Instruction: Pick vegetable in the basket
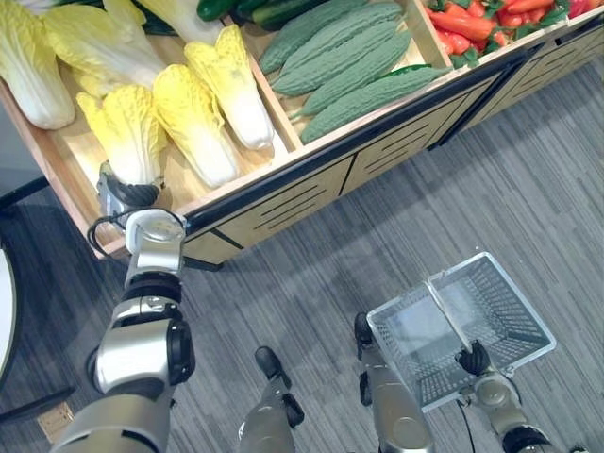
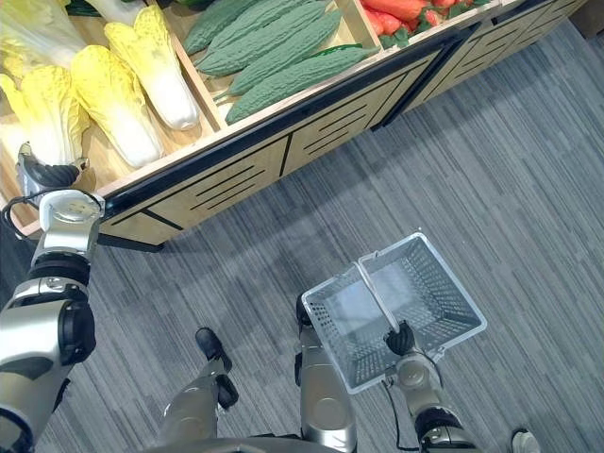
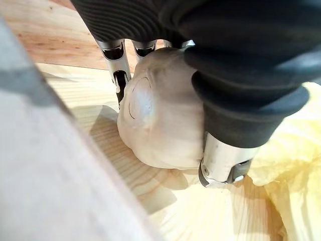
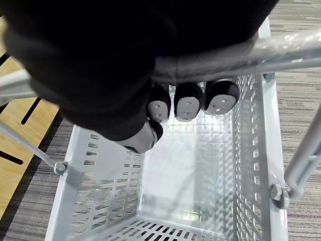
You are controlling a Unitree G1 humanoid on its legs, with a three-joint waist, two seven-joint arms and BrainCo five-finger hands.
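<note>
A yellow-white napa cabbage (image 1: 127,132) lies at the front left of the wooden display bin. My left hand (image 1: 127,195) is at its stem end. In the left wrist view the fingers (image 3: 118,65) and thumb curl round the cabbage's pale base (image 3: 160,125), which rests on the wooden floor of the bin. A grey plastic basket (image 1: 528,354) hangs low at the right above the carpet, with nothing in it. My right hand (image 1: 472,359) is shut on the basket's handle (image 1: 448,316), and the right wrist view shows the fingers (image 4: 188,103) wrapped over that handle (image 4: 225,57).
Several more napa cabbages (image 1: 222,85) fill the same bin. Green bitter gourds (image 1: 349,61) lie in the compartment beside it, and red peppers (image 1: 472,19) further right. A dark rail (image 1: 311,160) edges the display front above slatted wooden panels. Grey carpet (image 1: 377,245) lies between display and basket.
</note>
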